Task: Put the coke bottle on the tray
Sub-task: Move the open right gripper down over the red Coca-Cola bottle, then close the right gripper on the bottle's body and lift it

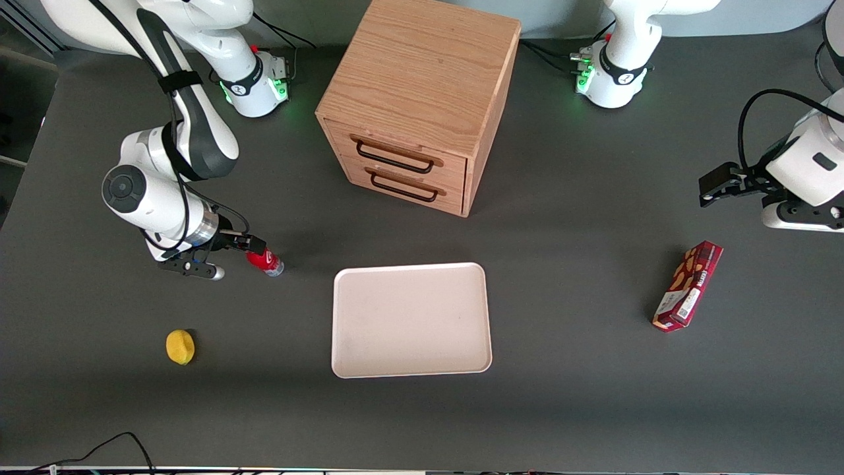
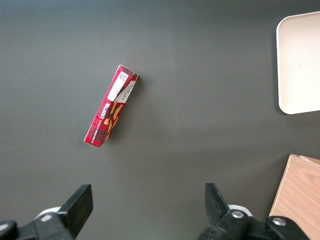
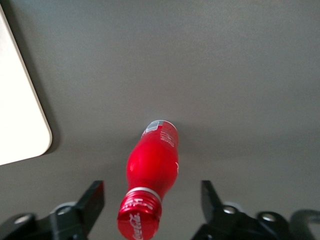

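Observation:
The coke bottle (image 1: 265, 261) is small and red, with a red cap and a clear base that rests on the dark table, beside the tray toward the working arm's end. The right gripper (image 1: 239, 254) is open and reaches down over the bottle. In the right wrist view the fingers (image 3: 95, 196) stand apart on either side of the bottle's cap (image 3: 140, 220), with a gap on each side. The bottle's body (image 3: 152, 162) shows above the cap there. The cream-white tray (image 1: 409, 268) lies flat, with nothing on it; its corner shows in the right wrist view (image 3: 20, 115).
A wooden two-drawer cabinet (image 1: 422, 99) stands farther from the front camera than the tray. A yellow lemon (image 1: 180, 346) lies nearer the camera than the gripper. A dark red snack box (image 1: 688, 285) lies toward the parked arm's end.

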### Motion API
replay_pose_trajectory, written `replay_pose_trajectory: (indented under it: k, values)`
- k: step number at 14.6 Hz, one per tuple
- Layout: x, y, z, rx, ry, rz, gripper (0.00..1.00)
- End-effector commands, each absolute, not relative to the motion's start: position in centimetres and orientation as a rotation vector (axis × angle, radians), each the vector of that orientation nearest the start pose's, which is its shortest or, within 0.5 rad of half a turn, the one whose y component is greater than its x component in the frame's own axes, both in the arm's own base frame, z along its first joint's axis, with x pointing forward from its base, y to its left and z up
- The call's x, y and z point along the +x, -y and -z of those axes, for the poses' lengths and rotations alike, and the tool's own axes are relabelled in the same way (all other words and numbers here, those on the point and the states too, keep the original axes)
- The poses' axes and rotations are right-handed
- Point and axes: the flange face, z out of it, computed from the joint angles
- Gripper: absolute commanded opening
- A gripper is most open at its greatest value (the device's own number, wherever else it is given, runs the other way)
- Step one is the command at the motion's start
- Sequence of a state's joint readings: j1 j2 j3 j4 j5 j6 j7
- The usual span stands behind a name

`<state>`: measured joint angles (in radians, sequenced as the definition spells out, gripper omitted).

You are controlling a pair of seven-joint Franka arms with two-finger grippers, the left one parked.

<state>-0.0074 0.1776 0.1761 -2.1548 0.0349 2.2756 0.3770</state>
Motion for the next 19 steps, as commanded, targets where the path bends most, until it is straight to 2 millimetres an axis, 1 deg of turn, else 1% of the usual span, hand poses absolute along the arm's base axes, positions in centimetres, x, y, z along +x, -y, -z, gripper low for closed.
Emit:
replay_pose_trajectory:
  k: [1,3,5,7,9,12,14,15,16,17,19]
  values:
    - [54.0,-9.5,-31.5,-3.074,-0.381,-0.090,0.00]
    - [53.8,-9.8,-31.7,-3.077,-0.359,-0.092,0.00]
    - [54.0,-9.9,-32.6,-3.088,-0.329,-0.084,0.00]
    - [54.8,-10.0,-35.1,-3.108,-0.311,-0.116,0.00]
    - [55.9,-10.2,-39.4,-3.118,-0.304,-0.149,0.00]
    - [57.9,-10.2,-47.1,-3.133,-0.297,-0.170,0.00]
    - [59.8,-10.3,-51.9,-3.118,-0.323,-0.152,0.00]
    - [60.7,-11.4,-53.8,-3.112,-0.318,-0.171,0.00]
    - [61.8,-12.6,-55.5,-3.101,-0.352,-0.189,0.00]
    - [63.3,-12.7,-56.3,-3.080,-0.431,-0.228,0.00]
    - [66.0,-15.2,-56.5,-3.026,-0.523,-0.240,0.00]
